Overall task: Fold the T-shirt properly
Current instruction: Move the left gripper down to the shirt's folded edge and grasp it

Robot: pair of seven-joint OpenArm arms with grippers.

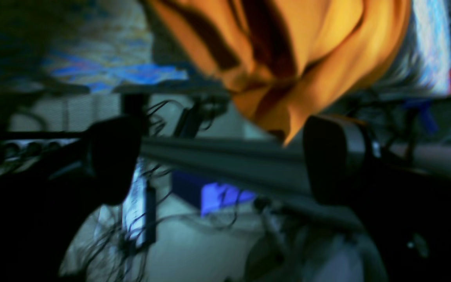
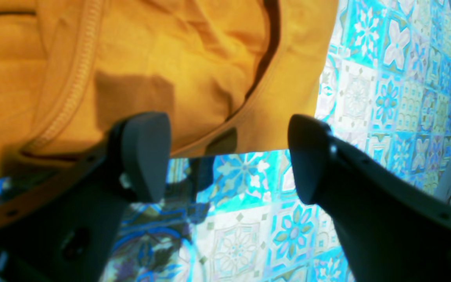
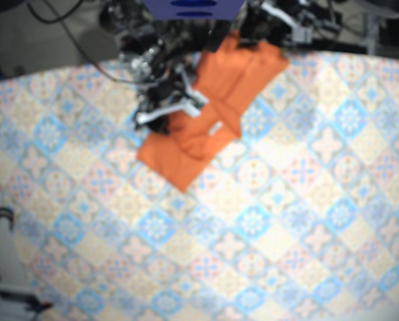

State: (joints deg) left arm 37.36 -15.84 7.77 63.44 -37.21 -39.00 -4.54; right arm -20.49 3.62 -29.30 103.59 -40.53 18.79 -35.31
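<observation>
Bench (image 3: 286, 221): T-shirt (image 3: 219, 100) sits rumpled and part-folded near the far edge. Right claw (image 2: 227, 160) is spread wide at a stitched edge, probably lining up a pinch. Left claw (image 1: 221, 156) is also spread, with cloth just above it; that view is blurred.

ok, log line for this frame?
T-shirt: orange, partly folded | left gripper: open, shirt ahead | right gripper: open, over shirt edge
</observation>
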